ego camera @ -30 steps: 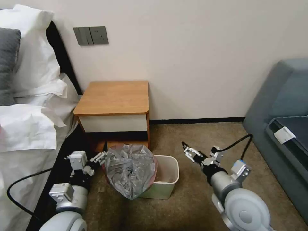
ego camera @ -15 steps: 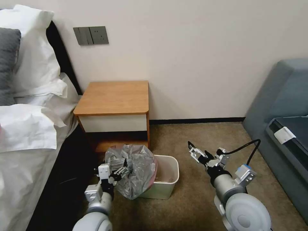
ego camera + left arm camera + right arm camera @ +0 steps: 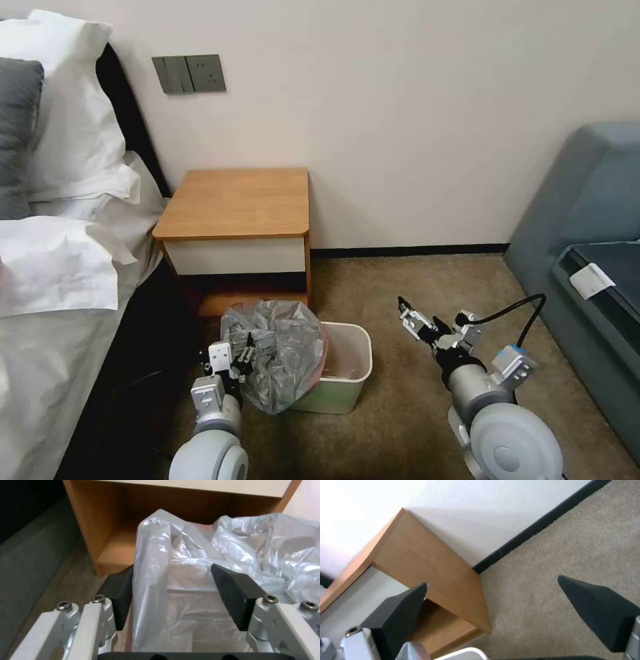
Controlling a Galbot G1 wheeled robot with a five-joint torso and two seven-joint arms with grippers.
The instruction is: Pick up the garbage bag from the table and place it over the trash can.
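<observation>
Brown carpet covers the floor in front of a plain wall, with a bed on the robot's left and a grey sofa on its right. The table is placed against the wall beside the bed; its orange-brown top is bare and its open lower shelf is seen in the left wrist view.

The trash can is set on the carpet just in front of the table. The garbage bag is draped over a pink bin to the left of the trash can, bunched and crinkled, rising above the rim and hanging down the near outer side. The trash can itself is left uncovered and its inside is visible. The edge of the pink bin is noted along the side facing the open bin.

The left gripper is positioned at the left near side of the garbage bag. In the left wrist view its fingers are seen spread apart, with a fold of the bag lying between them; the film is touched by the one pad, while a gap is seen at the other.

The right gripper is held above the carpet to the right of the trash can, well apart from it. Its fingers are spread wide with nothing between them, as recorded in the right wrist view, where a corner of the table is also seen.
</observation>
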